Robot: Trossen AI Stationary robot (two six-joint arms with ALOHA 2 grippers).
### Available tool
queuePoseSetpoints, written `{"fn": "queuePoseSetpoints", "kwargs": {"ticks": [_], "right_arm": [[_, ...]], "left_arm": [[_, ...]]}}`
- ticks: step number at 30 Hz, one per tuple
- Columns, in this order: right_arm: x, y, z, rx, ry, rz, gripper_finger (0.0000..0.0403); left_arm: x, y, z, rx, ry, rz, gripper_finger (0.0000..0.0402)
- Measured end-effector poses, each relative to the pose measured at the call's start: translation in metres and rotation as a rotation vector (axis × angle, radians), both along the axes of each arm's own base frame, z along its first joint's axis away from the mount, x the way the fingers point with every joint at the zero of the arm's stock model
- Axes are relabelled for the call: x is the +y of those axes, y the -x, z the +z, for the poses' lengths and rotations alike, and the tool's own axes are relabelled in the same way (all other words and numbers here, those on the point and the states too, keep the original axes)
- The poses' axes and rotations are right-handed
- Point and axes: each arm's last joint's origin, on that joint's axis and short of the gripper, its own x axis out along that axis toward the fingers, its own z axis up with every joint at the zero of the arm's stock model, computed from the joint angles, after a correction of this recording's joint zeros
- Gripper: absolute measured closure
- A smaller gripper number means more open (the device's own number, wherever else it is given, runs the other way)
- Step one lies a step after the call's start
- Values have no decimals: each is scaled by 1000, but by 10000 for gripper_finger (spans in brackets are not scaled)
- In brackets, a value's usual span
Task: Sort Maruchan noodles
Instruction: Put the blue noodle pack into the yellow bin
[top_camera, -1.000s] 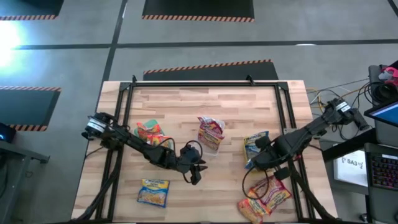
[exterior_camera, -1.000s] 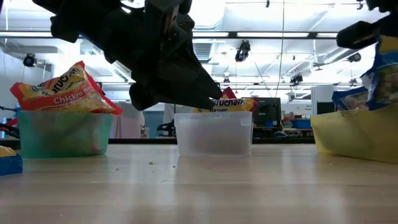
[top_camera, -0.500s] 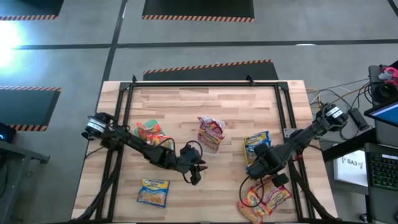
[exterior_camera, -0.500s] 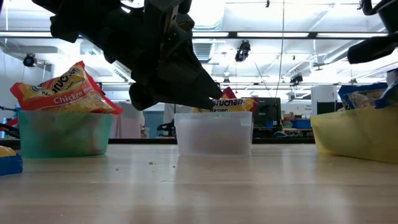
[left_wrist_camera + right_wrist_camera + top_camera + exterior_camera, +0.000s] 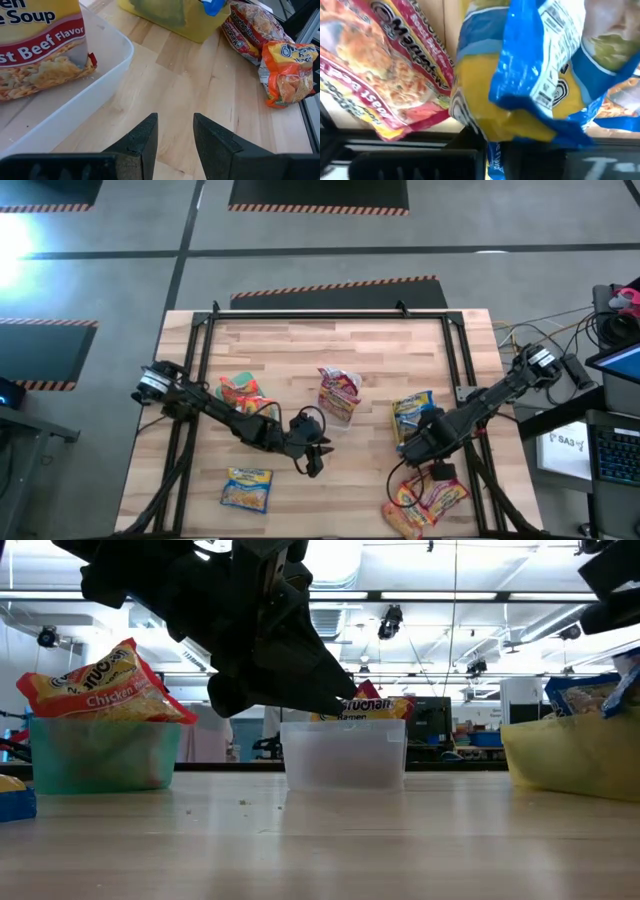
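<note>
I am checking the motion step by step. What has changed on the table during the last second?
The right gripper moved from beside the yellow bin toward the table's near edge, stopping between that bin and the loose packets. A blue and yellow packet fills its wrist view. The left gripper, green bin, clear bin and the packet near the front stayed put.

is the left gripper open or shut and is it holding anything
Open and empty: in the left wrist view the left gripper shows bare table through the gap between its fingers.
</note>
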Motion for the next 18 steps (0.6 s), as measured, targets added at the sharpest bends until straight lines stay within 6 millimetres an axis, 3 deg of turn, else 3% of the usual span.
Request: {"fn": "queuePoseSetpoints", "kwargs": {"ticks": [11,18], "right_arm": [[0,0,5,-26,-4,-112,360],[3,-4,20,-53,-55,-117,360]], "left_arm": [[0,0,0,2,-9,-8,295],[1,0,2,-2,-15,-20,295]]}}
